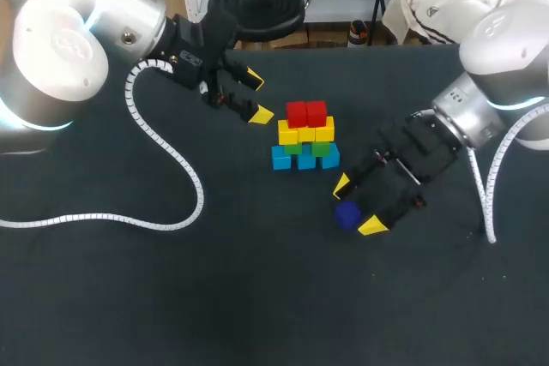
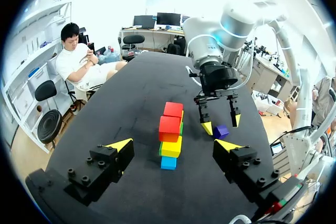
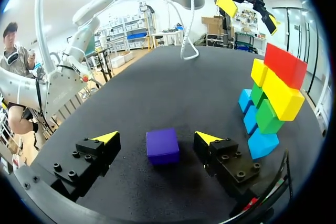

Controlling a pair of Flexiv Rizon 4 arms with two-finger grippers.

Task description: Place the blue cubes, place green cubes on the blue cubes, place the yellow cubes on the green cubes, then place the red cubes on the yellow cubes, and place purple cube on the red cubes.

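Spanning the scene, the dark table (image 1: 171, 297) carries a pyramid: blue cubes (image 1: 305, 159) lowest, then green cubes (image 1: 320, 148), yellow cubes (image 1: 289, 134) and red cubes (image 1: 306, 113). The left gripper (image 1: 257, 98) hangs released just beside it. The right gripper (image 3: 157, 138), also released, straddles the purple cube (image 3: 162, 146), which lies flat near the pyramid, touching neither finger.

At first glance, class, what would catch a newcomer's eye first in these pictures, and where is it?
The pyramid of cubes near the middle of the table stands out: blue at the base, then green, yellow, and red on top. Next, the purple cube lies on the table between the open fingers of the right gripper, untouched by them. The left gripper hangs open beyond the stack, to its left.
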